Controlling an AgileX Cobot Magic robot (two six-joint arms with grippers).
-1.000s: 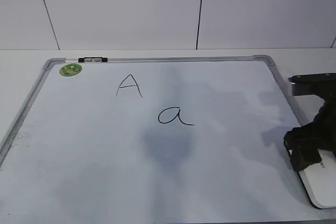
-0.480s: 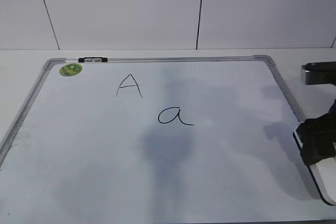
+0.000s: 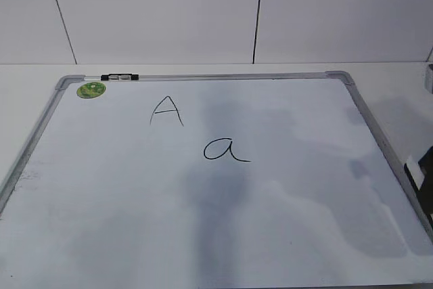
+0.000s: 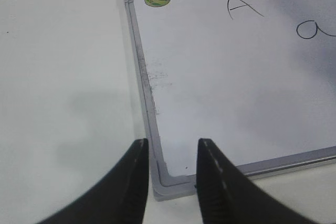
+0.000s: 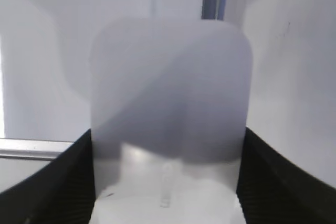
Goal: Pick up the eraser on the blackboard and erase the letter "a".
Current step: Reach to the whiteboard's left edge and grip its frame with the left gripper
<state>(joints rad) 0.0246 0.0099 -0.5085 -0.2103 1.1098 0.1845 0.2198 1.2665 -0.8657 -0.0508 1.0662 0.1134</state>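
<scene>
The blackboard point(image 3: 203, 77) is a white board with a silver frame, lying flat on the table. The letter "a" point(image 3: 225, 149) is drawn in black near its middle and also shows in the left wrist view point(image 4: 314, 29). My right gripper point(image 5: 168, 192) is shut on the white eraser point(image 5: 170, 93), which fills the right wrist view. In the exterior view only a sliver of the eraser point(image 3: 413, 170) and gripper shows at the right edge, beside the board's right frame. My left gripper point(image 4: 170, 153) is open and empty above the board's near-left corner point(image 4: 163, 182).
A capital "A" point(image 3: 166, 110) is drawn up and left of the "a". A green round magnet point(image 3: 91, 89) sits in the board's far-left corner. A black-and-clear clip point(image 3: 120, 77) lies on the top frame. White table surrounds the board.
My right gripper has carried the eraser to the right, off the board's right side, until it is nearly out of the exterior view. The writing is unchanged.
</scene>
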